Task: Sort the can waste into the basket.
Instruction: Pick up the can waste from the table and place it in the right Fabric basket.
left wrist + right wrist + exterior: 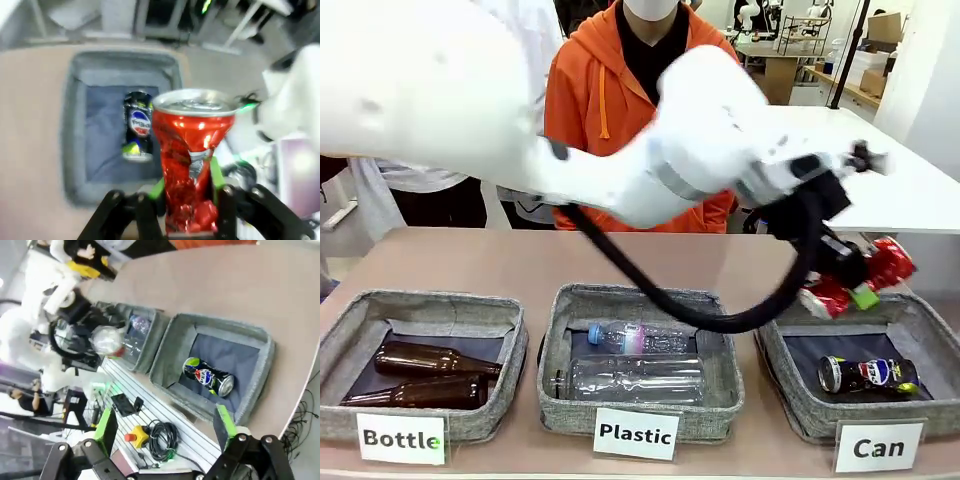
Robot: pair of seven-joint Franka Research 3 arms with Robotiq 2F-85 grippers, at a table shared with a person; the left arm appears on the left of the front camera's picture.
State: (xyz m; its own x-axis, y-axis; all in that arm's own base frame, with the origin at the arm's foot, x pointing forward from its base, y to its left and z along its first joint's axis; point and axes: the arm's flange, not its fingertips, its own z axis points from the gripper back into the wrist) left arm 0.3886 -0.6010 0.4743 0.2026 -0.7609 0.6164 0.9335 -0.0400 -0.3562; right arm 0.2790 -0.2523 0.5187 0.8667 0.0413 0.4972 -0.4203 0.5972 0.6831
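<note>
In the front view my left gripper (848,277) has reached across to the right and is shut on the crushed red can (892,262), held over the far rim of the grey Can basket (790,385). The dark Pepsi can (868,375) lies on its side inside that basket, behind the white "Can" sign (878,447). The left wrist view has the red can (192,135) pinched between the green pads of the left gripper (187,176), with the Pepsi can (137,126) and basket (75,150) below. My right gripper (165,426) stands open raised off to the side, pointing toward the basket (262,357) and the Pepsi can (207,376).
The Plastic basket (560,330) in the middle holds clear bottles (635,378). The Bottle basket (340,335) on the left holds two brown bottles (430,375). A person in an orange hoodie (585,90) stands at the far side. Bare table lies behind the baskets.
</note>
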